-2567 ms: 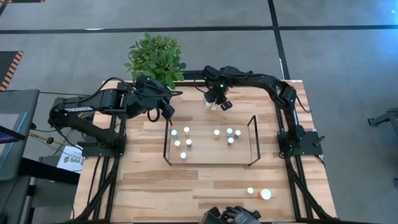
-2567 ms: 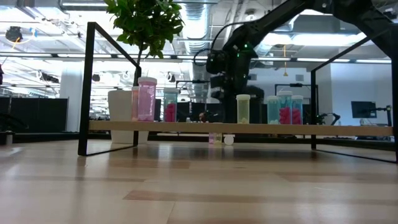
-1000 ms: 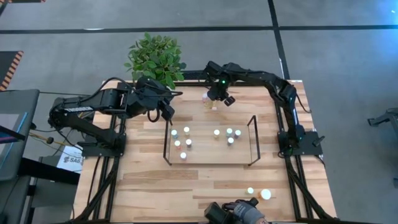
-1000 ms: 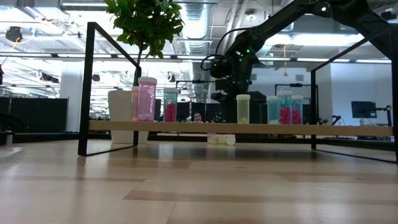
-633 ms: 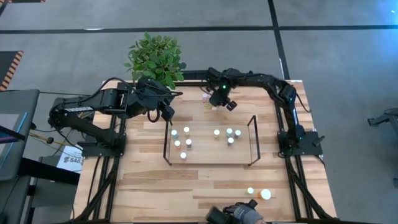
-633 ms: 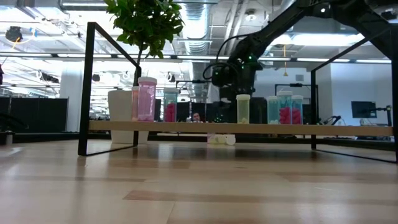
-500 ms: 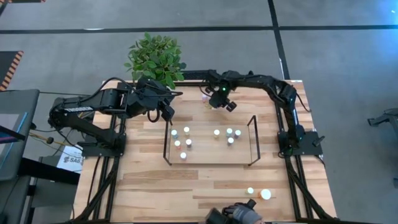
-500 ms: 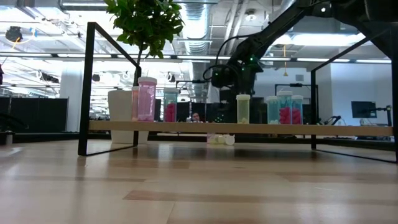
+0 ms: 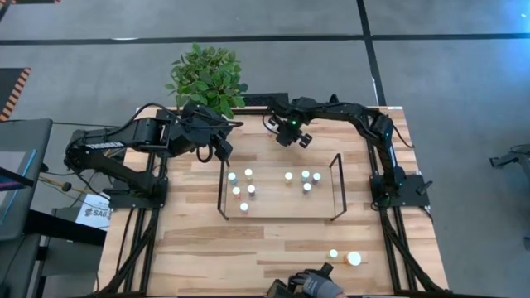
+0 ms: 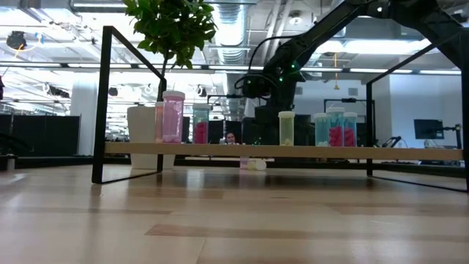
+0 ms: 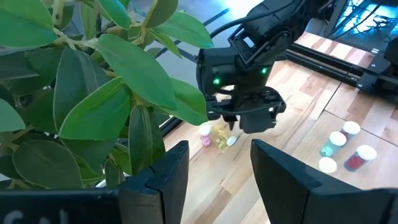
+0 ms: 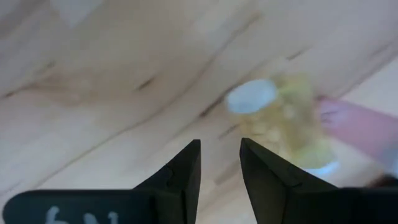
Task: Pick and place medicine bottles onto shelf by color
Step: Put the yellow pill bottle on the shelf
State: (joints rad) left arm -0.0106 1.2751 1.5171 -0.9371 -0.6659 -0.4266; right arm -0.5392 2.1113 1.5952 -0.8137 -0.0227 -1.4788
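Observation:
The light-wood shelf (image 9: 277, 203) stands mid-table with several bottles upright on it: pink ones (image 10: 174, 117) at its left, a yellow one (image 10: 286, 127), and teal ones (image 10: 335, 126) at its right. Behind it, near the far edge, a yellow bottle (image 12: 286, 130) lies on its side and a pink bottle (image 12: 354, 130) stands upright on the table. My right gripper (image 9: 295, 137) is low over them, slightly open and empty, with the yellow bottle just beside its fingers. My left gripper (image 9: 224, 151) is open and empty by the shelf's far left corner.
A potted plant (image 9: 207, 74) stands at the far left, its leaves close to my left gripper. A small bottle (image 9: 334, 254) and a wider white-capped one (image 9: 354, 258) stand near the table's near right edge. A person's hand (image 9: 308, 285) shows at the near edge.
My right gripper has come down a little and turned, staying low behind the shelf. The two bottles there now sit slightly farther left than before.

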